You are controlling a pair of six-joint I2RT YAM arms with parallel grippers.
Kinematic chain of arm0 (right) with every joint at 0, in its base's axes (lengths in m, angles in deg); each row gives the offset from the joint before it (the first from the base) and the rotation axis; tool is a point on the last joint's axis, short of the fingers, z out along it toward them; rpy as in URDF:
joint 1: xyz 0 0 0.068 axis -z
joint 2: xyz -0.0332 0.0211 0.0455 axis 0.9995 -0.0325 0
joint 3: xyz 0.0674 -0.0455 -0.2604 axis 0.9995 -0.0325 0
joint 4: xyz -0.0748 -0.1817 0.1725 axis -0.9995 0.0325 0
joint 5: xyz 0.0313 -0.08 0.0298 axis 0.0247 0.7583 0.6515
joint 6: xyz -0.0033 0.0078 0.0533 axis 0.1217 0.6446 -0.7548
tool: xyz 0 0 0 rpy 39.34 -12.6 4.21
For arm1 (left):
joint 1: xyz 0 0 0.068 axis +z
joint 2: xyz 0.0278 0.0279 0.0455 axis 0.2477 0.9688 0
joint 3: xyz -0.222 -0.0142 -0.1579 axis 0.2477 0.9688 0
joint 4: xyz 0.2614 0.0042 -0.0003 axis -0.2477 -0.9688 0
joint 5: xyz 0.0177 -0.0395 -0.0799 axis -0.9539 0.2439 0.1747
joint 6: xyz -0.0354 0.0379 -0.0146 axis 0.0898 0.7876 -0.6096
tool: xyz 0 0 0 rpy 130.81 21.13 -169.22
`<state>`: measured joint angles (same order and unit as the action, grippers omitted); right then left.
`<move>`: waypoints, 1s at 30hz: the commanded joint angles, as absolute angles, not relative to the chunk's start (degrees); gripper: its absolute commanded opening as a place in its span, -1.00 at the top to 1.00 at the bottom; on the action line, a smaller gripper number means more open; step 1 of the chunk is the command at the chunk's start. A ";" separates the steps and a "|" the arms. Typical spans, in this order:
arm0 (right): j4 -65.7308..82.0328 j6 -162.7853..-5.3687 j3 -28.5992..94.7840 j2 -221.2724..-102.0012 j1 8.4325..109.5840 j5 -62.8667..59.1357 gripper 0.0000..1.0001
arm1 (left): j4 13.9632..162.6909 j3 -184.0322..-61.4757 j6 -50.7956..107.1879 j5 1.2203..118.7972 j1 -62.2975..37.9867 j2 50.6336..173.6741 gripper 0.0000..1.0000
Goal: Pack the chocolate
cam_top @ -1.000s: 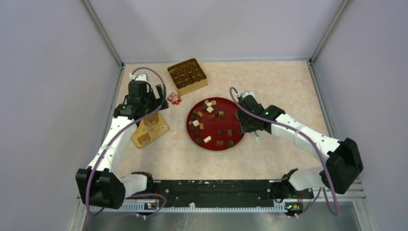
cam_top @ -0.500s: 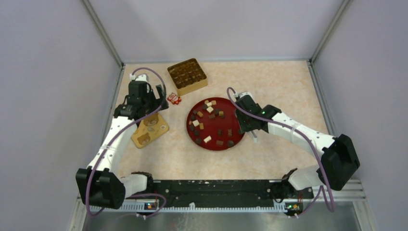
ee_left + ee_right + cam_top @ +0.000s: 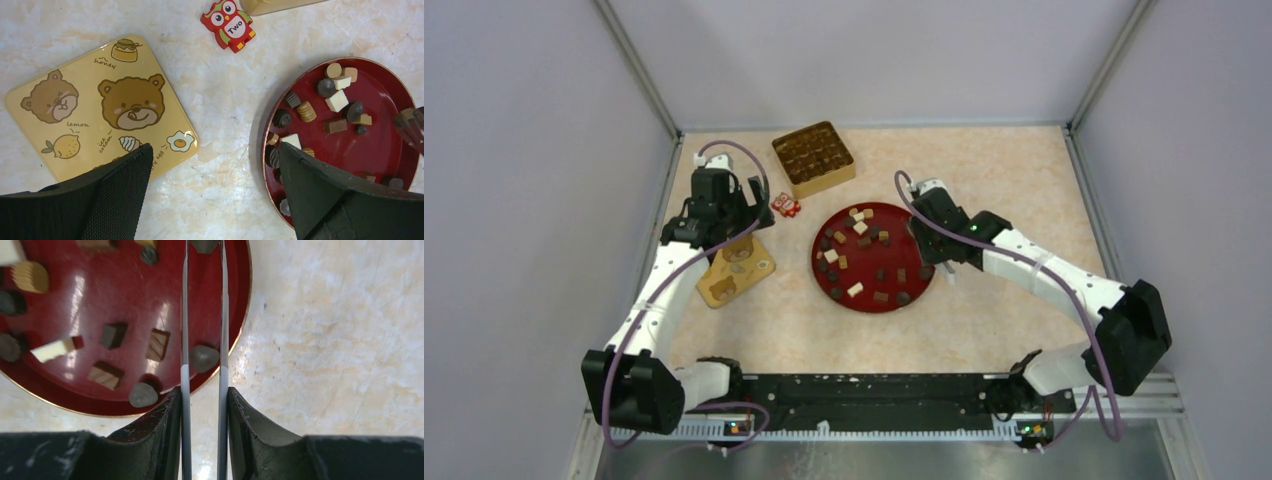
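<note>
The right jaws are pressed together on the tweezers [image 3: 185, 315], whose tips, well ahead of the jaws, appear to pinch one dark chocolate piece [image 3: 205, 245] above the red plate [image 3: 125, 305]; the other chocolates [image 3: 159, 345] lie on the plate, left of the jaws. Risk: the rounded piece may squirt from the thin tines during the carry to the compartment tin [image 3: 814, 158] and roll across the worktop [image 3: 325, 340]. The left jaws are spread and empty.

Beige marbled tabletop [image 3: 220, 100] carrying four things. Bear-printed square lid [image 3: 100, 110] lying flat left of left claw [image 3: 214, 150], near edge passing under its left finger. Round red plate [image 3: 380, 150] sitting right of same claw, rim running beneath right claw [image 3: 202, 250]. Owl-shaped red toy block lying ahead of left claw, gold compartmented tin [image 3: 824, 183] standing just beyond.
</note>
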<state>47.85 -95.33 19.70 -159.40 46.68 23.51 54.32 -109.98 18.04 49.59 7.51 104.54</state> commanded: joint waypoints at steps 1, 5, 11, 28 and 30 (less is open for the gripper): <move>42.45 -92.33 28.81 -159.63 46.90 23.54 0.65 | 56.65 -109.81 18.24 50.04 7.49 103.94 -0.98; 38.60 -89.31 34.69 -164.02 46.91 22.65 0.65 | 56.43 -109.85 18.33 49.56 7.49 103.57 -0.98; 31.95 -86.90 43.07 -172.86 47.67 19.22 0.65 | 55.38 -110.11 18.33 48.82 7.49 102.68 -0.97; 30.33 -84.26 68.21 -198.17 49.59 18.39 0.64 | 53.92 -109.78 18.60 47.72 7.49 101.28 -0.97; 30.62 -84.63 69.14 -199.73 49.93 18.20 0.64 | 53.81 -109.74 18.59 47.54 7.49 101.02 -0.98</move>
<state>32.51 -84.75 64.24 -197.79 48.50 18.57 53.62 -109.98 18.08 48.76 7.51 102.99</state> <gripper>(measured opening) 0.327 0.987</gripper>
